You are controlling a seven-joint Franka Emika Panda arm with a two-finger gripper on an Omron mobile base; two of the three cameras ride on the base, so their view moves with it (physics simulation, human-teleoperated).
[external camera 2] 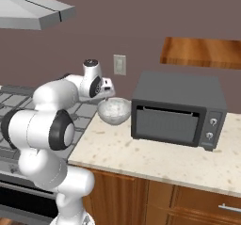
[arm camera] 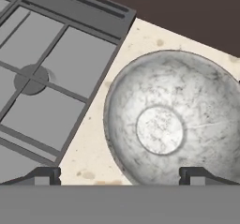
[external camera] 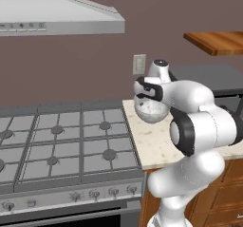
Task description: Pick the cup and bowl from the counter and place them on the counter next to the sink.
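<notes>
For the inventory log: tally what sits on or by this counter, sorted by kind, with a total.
Bowls: 1, the pale bowl on the counter, under the claw.
Ovens: 1, the dark toaster oven.
Stovetops: 1, the grey gas stovetop.
Wall outlets: 1, the outlet.
Total: 4

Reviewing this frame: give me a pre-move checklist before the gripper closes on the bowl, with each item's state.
1. Bowl sits on the counter, upright: ok.
2. Gripper open: ok.
3. One fingertip over the bowl's near rim, the other outside it: ok.
4. Fingers low enough to bracket the rim: cannot tell.
5. Stovetop grate free of the fingers: ok.
6. Microwave stands apart from the bowl: ok.
</notes>
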